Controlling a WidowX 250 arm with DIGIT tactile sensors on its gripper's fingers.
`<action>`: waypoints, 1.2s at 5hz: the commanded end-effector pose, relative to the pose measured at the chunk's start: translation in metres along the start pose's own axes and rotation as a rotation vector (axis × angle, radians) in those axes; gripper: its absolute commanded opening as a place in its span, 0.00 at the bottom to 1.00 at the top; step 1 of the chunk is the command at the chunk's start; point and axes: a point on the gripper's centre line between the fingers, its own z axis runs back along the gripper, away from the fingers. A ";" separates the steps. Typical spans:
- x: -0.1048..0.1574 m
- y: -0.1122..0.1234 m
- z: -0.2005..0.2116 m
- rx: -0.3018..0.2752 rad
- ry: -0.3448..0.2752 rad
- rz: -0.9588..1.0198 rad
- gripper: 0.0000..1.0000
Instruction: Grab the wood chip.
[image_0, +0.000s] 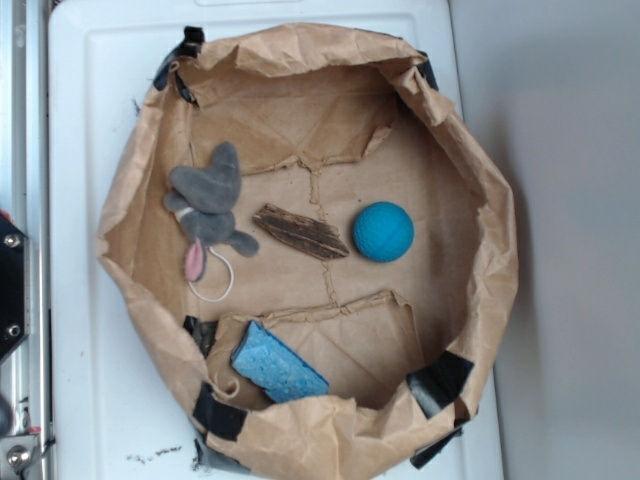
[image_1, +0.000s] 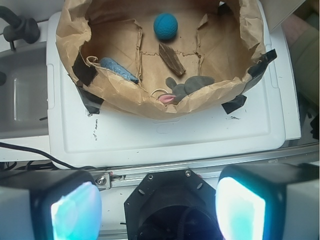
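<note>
The wood chip (image_0: 301, 232) is a flat dark-brown bark piece lying in the middle of the brown paper bag (image_0: 140, 190), between a grey plush mouse and a blue ball. In the wrist view the wood chip (image_1: 172, 59) lies far ahead inside the paper bag (image_1: 125, 95). My gripper (image_1: 157, 210) is open, well back from the bag over the robot base, with nothing between its glowing pads (image_1: 75, 212). The exterior view does not show the gripper.
A grey plush mouse (image_0: 207, 208) lies left of the chip and a blue ball (image_0: 383, 231) right of it. A blue sponge (image_0: 277, 364) leans at the bag's near wall. The bag sits on a white lid (image_0: 90, 330); a black mount (image_0: 10, 285) is at the left edge.
</note>
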 end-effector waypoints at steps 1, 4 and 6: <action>0.000 0.000 0.000 0.000 0.000 0.000 1.00; 0.105 0.000 -0.030 0.022 -0.014 -0.067 1.00; 0.139 0.017 -0.079 0.024 -0.063 -0.268 1.00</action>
